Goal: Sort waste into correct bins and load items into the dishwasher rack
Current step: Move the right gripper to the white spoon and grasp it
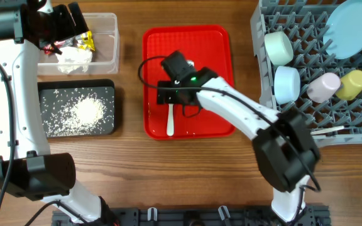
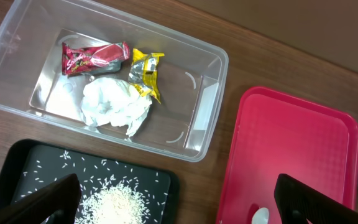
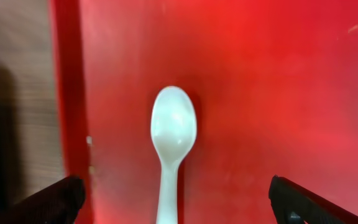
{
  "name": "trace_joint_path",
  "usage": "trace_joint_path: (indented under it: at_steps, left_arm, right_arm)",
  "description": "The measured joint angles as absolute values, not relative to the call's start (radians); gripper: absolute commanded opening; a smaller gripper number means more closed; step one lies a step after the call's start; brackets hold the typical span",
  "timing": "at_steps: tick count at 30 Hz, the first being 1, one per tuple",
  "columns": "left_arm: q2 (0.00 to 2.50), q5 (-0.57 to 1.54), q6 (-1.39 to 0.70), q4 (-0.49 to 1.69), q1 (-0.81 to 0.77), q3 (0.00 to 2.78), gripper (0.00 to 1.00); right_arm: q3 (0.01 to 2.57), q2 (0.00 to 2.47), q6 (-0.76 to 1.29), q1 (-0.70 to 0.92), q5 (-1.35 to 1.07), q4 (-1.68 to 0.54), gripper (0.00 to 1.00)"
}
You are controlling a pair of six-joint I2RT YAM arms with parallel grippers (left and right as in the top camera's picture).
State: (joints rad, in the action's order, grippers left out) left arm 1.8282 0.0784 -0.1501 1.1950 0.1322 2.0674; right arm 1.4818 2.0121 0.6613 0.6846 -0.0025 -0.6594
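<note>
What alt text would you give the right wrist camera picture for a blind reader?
A white spoon lies on a flat red tray, its bowl toward the top. The open right gripper hovers above it, dark fingertips at both lower corners.

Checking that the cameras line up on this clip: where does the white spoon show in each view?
Overhead: the white spoon lies in the lower left part of the red tray.
Left wrist: only the spoon's rounded end shows at the bottom edge, on the tray.
Right wrist: centre of the picture, bowl up, handle running off the bottom.
Shared landmark: the red tray, seen in all three views.
</note>
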Motion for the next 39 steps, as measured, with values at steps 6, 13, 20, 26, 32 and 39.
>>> trace_joint_path:
  at_steps: [6, 13, 20, 26, 32, 39]
  left_arm:
    - [1.828, 0.078, -0.150, 1.195, 0.132, 2.067, 1.00]
    - [1.828, 0.078, -0.150, 1.195, 0.132, 2.067, 1.00]
    - [1.828, 0.078, -0.150, 1.195, 0.132, 2.067, 1.00]
    - [1.828, 0.078, -0.150, 1.195, 0.132, 2.067, 1.00]
    - [1.828, 0.078, -0.150, 1.195, 0.132, 2.067, 1.00]
    - [1.828, 0.078, -0.150, 1.195, 0.132, 2.067, 1.00]
  right_arm:
    - [1.494, 2.046, 0.655, 0.686, -0.013, -0.612, 0.99]
    - [1.502, 2.113, 0.650, 0.688, -0.025, -0.620, 0.99]
    - [1.515, 2.140, 0.545, 0.738, 0.001, -0.630, 0.35]
    - [1.515, 2.150, 0.519, 0.746, 0.005, -0.611, 0.04]
    - [1.522, 2.150, 0.513, 0.745, 0.074, -0.630, 0.04]
    - [1.633, 2.145, 0.436, 0.648, 0.105, -0.836, 0.04]
